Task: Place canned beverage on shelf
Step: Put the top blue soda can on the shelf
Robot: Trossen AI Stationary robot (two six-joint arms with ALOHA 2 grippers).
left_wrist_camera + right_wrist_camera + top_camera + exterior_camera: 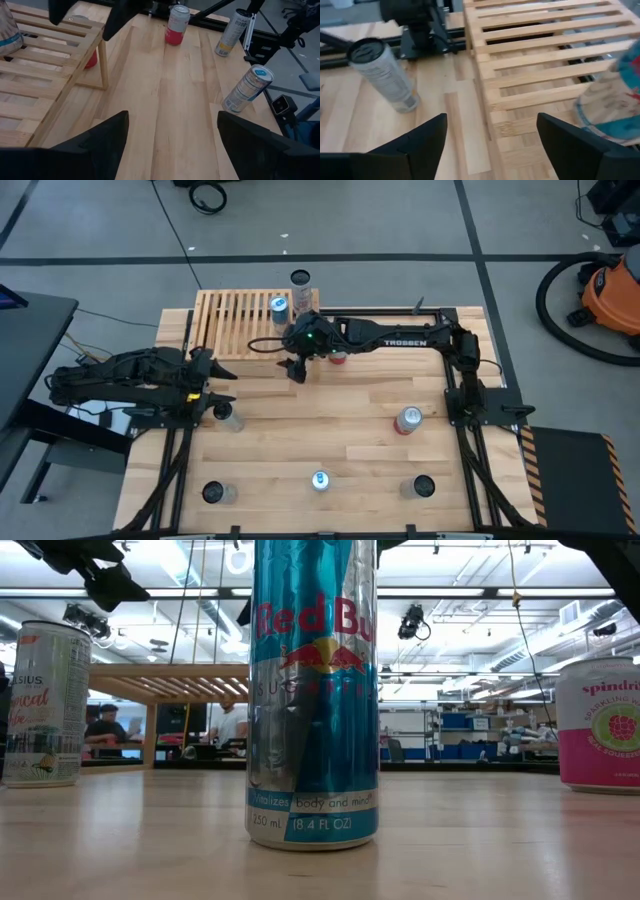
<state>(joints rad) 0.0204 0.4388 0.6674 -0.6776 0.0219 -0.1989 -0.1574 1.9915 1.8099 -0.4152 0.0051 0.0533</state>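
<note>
I hold the right claw (296, 370) spread and empty, off the shelf (235, 322) edge. The blue can (279, 307) stands upright on the slats just beyond it. Left claw (222, 385), also spread, waits farther off.

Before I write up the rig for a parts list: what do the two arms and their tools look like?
Both arms are dark, nearly black, built of jointed segments. The right arm carries white TROSSEN lettering along its long link and a small green light near the wrist. The left arm has loose dark cables bunched around it. The left tool and the right tool each end in two broad, flat, dark fingers.
</note>
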